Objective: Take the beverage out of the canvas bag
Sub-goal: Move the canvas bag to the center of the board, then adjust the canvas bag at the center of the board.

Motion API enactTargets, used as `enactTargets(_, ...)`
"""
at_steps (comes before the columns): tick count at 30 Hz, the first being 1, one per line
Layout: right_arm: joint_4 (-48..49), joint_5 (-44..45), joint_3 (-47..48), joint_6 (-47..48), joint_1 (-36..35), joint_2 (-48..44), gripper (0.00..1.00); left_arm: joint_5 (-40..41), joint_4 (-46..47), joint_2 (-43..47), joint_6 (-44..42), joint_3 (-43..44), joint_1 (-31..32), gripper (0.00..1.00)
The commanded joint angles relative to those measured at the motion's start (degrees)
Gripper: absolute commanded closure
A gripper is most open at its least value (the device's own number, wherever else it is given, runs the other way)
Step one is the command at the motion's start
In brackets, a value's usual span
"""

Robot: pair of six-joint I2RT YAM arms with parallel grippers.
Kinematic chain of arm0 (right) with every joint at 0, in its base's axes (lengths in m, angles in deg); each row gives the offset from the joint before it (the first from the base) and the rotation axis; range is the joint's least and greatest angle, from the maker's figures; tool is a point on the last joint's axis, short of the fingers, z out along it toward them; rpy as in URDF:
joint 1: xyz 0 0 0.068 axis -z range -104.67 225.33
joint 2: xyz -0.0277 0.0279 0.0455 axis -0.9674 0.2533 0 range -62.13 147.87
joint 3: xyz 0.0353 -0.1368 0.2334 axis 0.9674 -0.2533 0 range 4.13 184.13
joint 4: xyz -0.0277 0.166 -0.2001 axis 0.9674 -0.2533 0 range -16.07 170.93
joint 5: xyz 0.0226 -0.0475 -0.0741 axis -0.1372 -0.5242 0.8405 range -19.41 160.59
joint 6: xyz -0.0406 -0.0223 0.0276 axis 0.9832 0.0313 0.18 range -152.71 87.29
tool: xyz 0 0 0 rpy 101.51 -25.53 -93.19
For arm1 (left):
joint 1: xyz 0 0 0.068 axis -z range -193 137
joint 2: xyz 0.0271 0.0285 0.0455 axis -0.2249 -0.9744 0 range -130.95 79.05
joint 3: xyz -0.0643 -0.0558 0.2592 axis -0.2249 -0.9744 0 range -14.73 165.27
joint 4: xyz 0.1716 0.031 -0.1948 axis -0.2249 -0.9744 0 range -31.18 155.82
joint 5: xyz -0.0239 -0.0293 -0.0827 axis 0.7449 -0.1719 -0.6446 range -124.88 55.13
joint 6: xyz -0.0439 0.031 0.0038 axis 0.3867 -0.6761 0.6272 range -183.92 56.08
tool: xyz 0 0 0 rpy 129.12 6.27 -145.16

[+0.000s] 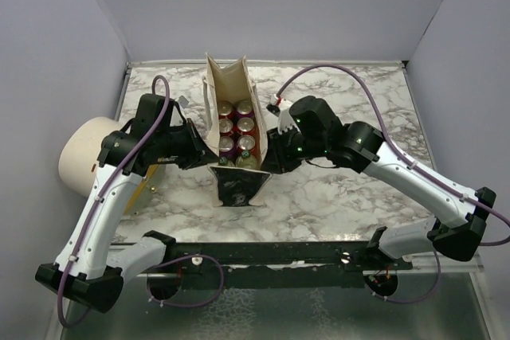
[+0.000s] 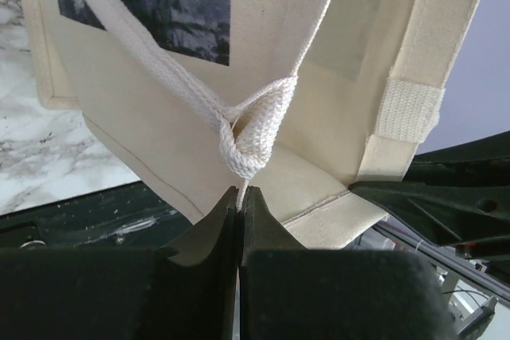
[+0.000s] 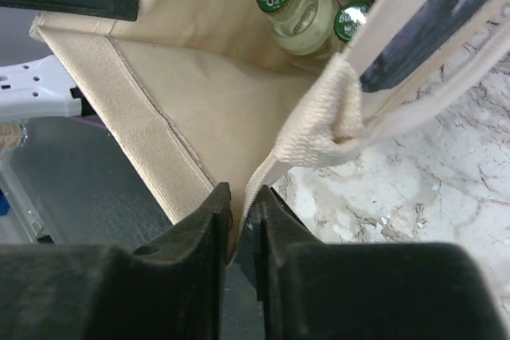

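The canvas bag stands open in the middle of the marble table, its black printed panel facing the near edge. Inside are several red-topped cans and two green-capped bottles; both bottles show in the right wrist view. My left gripper is at the bag's left side, shut on a white loop handle right at the fingertips of the gripper. My right gripper is at the bag's right side, starting to open around the other handle's webbing at the bag's rim, still between the tips of the gripper.
A cream cylinder with an orange end lies at the left edge of the table beside my left arm. Grey walls close in the back and both sides. A black rail runs along the near edge.
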Motion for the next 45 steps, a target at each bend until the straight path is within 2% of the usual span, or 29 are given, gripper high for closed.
enactTargets(1, -1.2, -2.5, -3.1, -0.7, -0.5, -4.5, 0.78, 4.9, -6.5, 1.9, 0.0, -2.2, -0.5, 1.0)
enactTargets(7, -5.7, 6.9, 2.1, 4.4, -0.5, -1.8, 0.65, 7.0, -6.1, 3.0, 2.0, -3.2, -0.5, 0.98)
enactTargets(12, -8.7, 15.1, 8.6, 8.3, -0.6, 1.6, 0.49, 10.2, -5.5, 0.4, 1.6, 0.3, -0.4, 0.78)
enactTargets(17, -9.4, 19.6, 14.2, 11.1, -0.6, 5.0, 0.37, 12.9, -2.9, -1.8, 1.1, 1.4, -0.5, 0.5)
enactTargets(20, -9.3, 20.4, 18.2, 11.8, -0.6, 6.7, 0.29, 15.2, -2.8, -3.6, 0.5, 4.2, -0.5, 0.41)
enactTargets(22, -8.1, 20.6, 19.3, 12.8, -0.5, 7.3, 0.18, 16.9, -2.8, -5.1, -0.2, 6.2, -0.5, 0.37)
enactTargets(24, -6.8, 21.2, 19.8, 13.7, -0.6, 7.8, 0.02, 18.9, -2.7, -6.8, -1.1, 8.0, -0.5, 0.35)
enactTargets(25, -6.0, 21.5, 20.1, 14.0, -0.6, 8.2, 0.0, 19.8, -2.5, -7.7, -1.7, 8.7, -0.5, 0.33)
enactTargets(30, -6.3, 26.4, 24.1, 11.2, -0.5, 13.1, 0.01, 22.1, -2.8, -12.7, -3.9, 13.1, -0.5, 0.32)
enactTargets(34, -7.3, 27.1, 28.3, 10.0, -0.4, 18.4, 0.01, 20.5, -1.3, -13.4, -6.7, 13.3, -0.5, 0.19)
enactTargets(38, -11.3, 26.3, 33.1, 9.1, 0.7, 23.2, 0.01, 20.7, 0.6, -14.6, -7.9, 13.1, -0.4, 0.17)
enactTargets(40, -11.2, 24.8, 32.4, 10.1, 1.0, 23.4, 0.11, 21.7, 2.1, -15.9, -8.3, 13.2, -0.5, 0.21)
enactTargets(45, -7.9, 20.6, 22.4, 12.1, 1.1, 17.4, 0.41, 23.3, 5.0, -20.8, -12.1, 17.0, -0.6, 0.39)
